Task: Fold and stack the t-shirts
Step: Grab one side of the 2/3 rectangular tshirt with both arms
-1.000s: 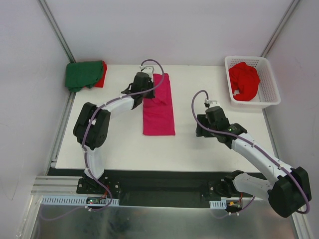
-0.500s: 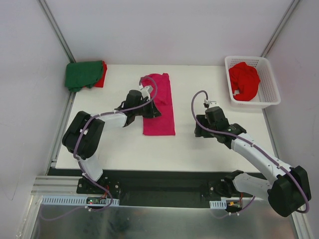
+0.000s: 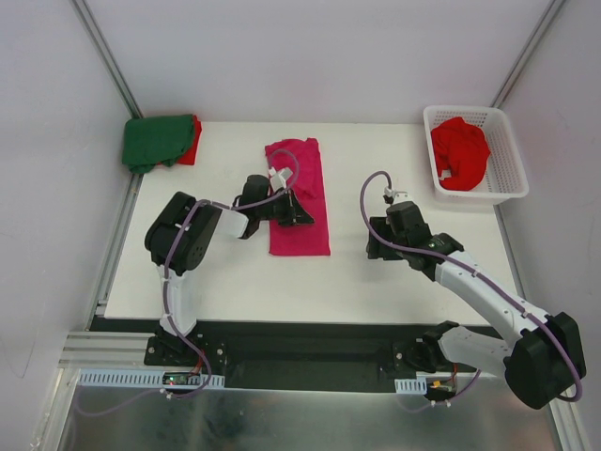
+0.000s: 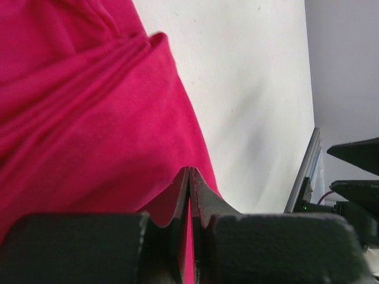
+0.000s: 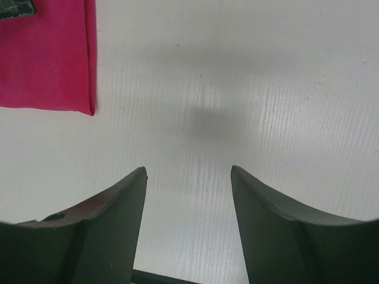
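Magenta-pink t-shirt (image 3: 302, 193): folded into a long narrow strip and lying flat. Far end is bunched and wrinkled, near end is square. Left gripper (image 4: 189, 171), fingers pressed together, sits over the strip's middle toward its right edge, tips down at the cloth. Ridged folds run just ahead of the tips. The strip's near right corner lies ahead-left of the right gripper (image 5: 188, 171), apart from it.

Dark green t-shirt (image 3: 155, 141): folded, far left of the left gripper and well apart. It lies on a folded red t-shirt (image 3: 192, 141); only the red one's right edge shows.

Second red t-shirt (image 3: 458, 152): crumpled heap, unfolded, in the white basket (image 3: 465, 110). It is beyond and right of the right gripper, well apart.
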You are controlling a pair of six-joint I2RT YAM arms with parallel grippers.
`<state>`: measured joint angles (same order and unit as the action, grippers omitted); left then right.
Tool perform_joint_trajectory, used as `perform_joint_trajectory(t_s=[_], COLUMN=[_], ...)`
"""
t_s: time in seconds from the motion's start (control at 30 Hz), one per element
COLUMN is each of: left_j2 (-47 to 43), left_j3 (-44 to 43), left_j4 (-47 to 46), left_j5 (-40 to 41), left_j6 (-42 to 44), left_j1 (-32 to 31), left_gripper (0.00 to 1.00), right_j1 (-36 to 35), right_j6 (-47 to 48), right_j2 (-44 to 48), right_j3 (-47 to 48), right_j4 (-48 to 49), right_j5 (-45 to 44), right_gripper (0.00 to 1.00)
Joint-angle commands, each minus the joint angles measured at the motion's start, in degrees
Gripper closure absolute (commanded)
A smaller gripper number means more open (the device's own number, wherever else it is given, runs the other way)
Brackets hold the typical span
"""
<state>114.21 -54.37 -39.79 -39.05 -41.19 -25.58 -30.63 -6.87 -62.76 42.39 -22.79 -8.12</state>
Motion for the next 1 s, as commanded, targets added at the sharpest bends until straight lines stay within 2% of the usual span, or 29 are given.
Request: perform_joint_trajectory(t_s=[0.0,0.3,0.73,0.97], left_j2=[2.0,6.3,10.8,7.1], left_j3=[-2.5,-6.2,-14.3,-15.8], left_j4=[-6.5,-4.9,0.1,1.9], left_j5=[-3.1,-3.8,-4.0,-5.9], left_j6=[-2.1,-1.1,0.9,1.4], left_j1=[2.5,6.2,8.3,8.7], left_gripper=[1.0,1.0,1.0,1.0], right_j1=[-0.1,0.0,-0.1,-0.1], right_j6=[-0.6,-0.5,-0.4,-0.4], right_j2=[0.2,-0.5,-0.9,-1.0], right_j3=[0.0,0.2,0.7,0.7], right_j4=[0.6,0.5,-0.1,0.2], right_j5=[-0.1,-0.2,-0.6,-0.4], right_gripper=[0.38,0.38,0.37,0.37])
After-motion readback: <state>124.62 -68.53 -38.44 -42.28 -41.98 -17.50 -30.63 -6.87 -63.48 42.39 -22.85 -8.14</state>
